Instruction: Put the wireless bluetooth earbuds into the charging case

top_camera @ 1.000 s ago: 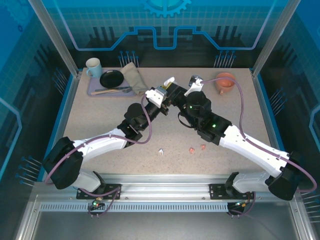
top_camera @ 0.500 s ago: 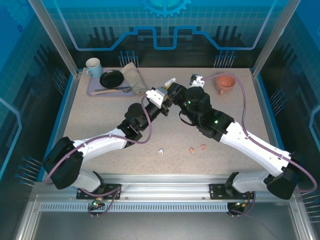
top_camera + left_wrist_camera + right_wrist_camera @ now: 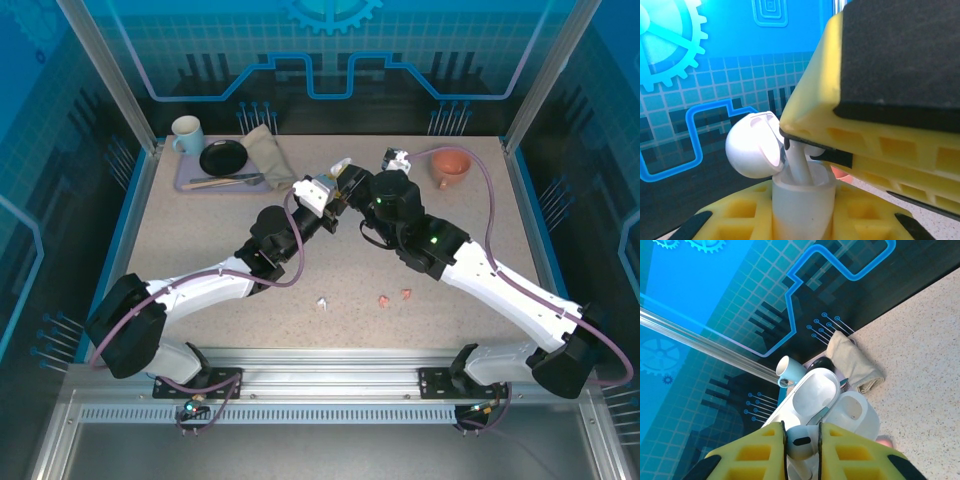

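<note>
My left gripper (image 3: 330, 185) is shut on the white charging case (image 3: 802, 205), holding it upright above the table with its lid (image 3: 752, 145) swung open. My right gripper (image 3: 802, 440) is shut on a white earbud (image 3: 801, 444) right over the case (image 3: 852, 412). In the left wrist view the earbud's stem (image 3: 799, 167) reaches down into the case's mouth, and one of the right gripper's yellow fingers (image 3: 880, 100) looms above it. On the table near the front lie one white earbud (image 3: 322, 302) and two salmon-pink earbuds (image 3: 385, 298) (image 3: 407, 294).
A tray (image 3: 185, 183) at the back left carries a pale blue mug (image 3: 186, 130), a black bowl (image 3: 222, 157), cutlery and a folded cloth (image 3: 265, 150). An orange cup (image 3: 452, 165) stands at the back right, close to the right arm's cable.
The right arm has barely moved, turning slightly and keeping the white earbud over the open case. The left arm and the earbuds on the table have stayed put.
</note>
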{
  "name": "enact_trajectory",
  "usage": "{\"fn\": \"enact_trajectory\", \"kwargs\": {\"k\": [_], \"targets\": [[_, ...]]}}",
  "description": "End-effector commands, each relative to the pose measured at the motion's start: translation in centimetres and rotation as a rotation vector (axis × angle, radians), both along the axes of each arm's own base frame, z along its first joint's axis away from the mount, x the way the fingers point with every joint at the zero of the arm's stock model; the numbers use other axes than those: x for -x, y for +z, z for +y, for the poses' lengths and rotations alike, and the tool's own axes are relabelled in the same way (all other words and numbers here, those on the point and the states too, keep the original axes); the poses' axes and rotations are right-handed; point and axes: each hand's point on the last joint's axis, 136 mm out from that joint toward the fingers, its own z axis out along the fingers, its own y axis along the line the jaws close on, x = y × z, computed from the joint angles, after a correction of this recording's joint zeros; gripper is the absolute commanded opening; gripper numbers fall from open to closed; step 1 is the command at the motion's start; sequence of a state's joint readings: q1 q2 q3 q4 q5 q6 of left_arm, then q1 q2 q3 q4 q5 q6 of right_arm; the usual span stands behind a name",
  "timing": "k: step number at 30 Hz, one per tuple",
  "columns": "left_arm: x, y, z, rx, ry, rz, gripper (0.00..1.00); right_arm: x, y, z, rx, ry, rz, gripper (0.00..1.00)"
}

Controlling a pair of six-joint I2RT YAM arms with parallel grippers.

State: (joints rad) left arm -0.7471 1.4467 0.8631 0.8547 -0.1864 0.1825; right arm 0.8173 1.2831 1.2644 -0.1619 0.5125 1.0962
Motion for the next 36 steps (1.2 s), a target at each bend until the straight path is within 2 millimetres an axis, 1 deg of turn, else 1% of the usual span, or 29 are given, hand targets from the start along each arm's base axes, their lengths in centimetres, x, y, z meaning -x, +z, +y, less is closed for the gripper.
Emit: {"fn": "enact_trajectory", "kwargs": {"k": [1, 10, 18, 21, 25, 29, 36], "targets": [[2.1, 8.0, 1.5, 0.181, -0.020, -0.179, 0.00, 0.5, -4.9, -1.0, 0.107, -0.013, 0.145, 0.19], [2.0, 8.3, 1.5, 0.176, -0.013, -0.185, 0.00, 1.2, -6.1, -2.3, 0.063, -0.079, 0.223, 0.20], [1.9, 8.2, 1.5, 0.172, -0.013, -0.183, 0.00, 1.4, -5.8, -2.1, 0.043, -0.071, 0.232, 0.20], [2.0, 8.3, 1.5, 0.173, -0.012, -0.185, 0.00, 1.4, -5.7, -1.9, 0.038, -0.062, 0.236, 0.25], [2.0, 8.2, 1.4, 0.172, -0.016, -0.184, 0.00, 1.4, -5.7, -1.8, 0.042, -0.057, 0.233, 0.26], [2.0, 8.1, 1.4, 0.171, -0.018, -0.182, 0.00, 1.2, -5.1, -1.6, 0.051, -0.045, 0.214, 0.29], [2.1, 8.0, 1.4, 0.170, -0.021, -0.180, 0.00, 0.6, -4.8, -1.7, 0.053, -0.041, 0.206, 0.29]]}}
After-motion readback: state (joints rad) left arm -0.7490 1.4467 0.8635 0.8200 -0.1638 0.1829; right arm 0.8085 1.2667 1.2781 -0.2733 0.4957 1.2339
